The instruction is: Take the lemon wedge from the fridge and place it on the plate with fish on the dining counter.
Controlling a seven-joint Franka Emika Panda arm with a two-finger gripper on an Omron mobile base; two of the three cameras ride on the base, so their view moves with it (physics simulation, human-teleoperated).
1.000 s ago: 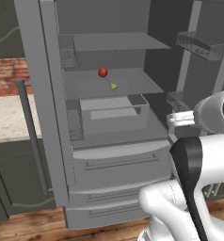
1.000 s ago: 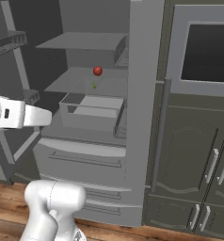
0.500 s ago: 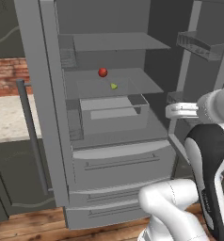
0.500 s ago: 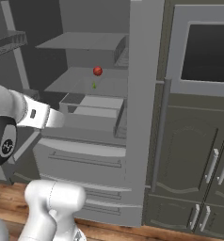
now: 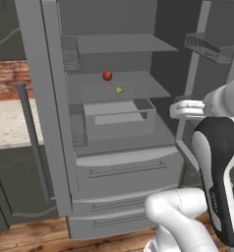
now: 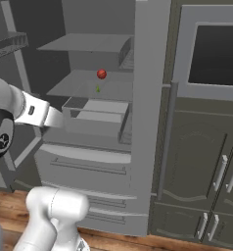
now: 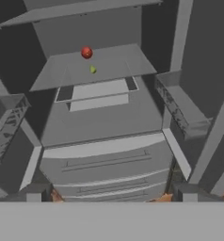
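Early in the task, at the reach-in step: fridge (image 5: 124, 162) standing open with both doors swung wide, shelves bare apart from two small items. Lemon wedge (image 5: 119, 90) lying on the middle glass shelf, just beside and a little in front of a small red round fruit (image 5: 107, 76), the two near each other but apart; same pair seen from the other side as lemon wedge (image 6: 98, 89) below the red fruit (image 6: 102, 74), and again from the hand camera at lemon wedge (image 7: 92, 69) with the fruit (image 7: 86, 52) behind it. A clear drawer bin (image 5: 120, 115) sitting under that shelf. Gripper (image 7: 111, 196) held out in front of the open compartment, well short of the shelf, pointed toward the interior; jaws spread wide, nothing between them, only the two grey tips at the lower edge of the hand view. Nothing picked up yet; plate and dining counter out of sight from here. Next move, by judgement: extend forward and down to shelf height, centre on the wedge and not the red fruit, then come in low and level so the fingertips straddle so tiny a piece without sweeping it back or knocking the fruit. Likely trouble: clipping the shelf's front edge or the bin rim on the way in, or the wedge slipping out of the pinch on closing.
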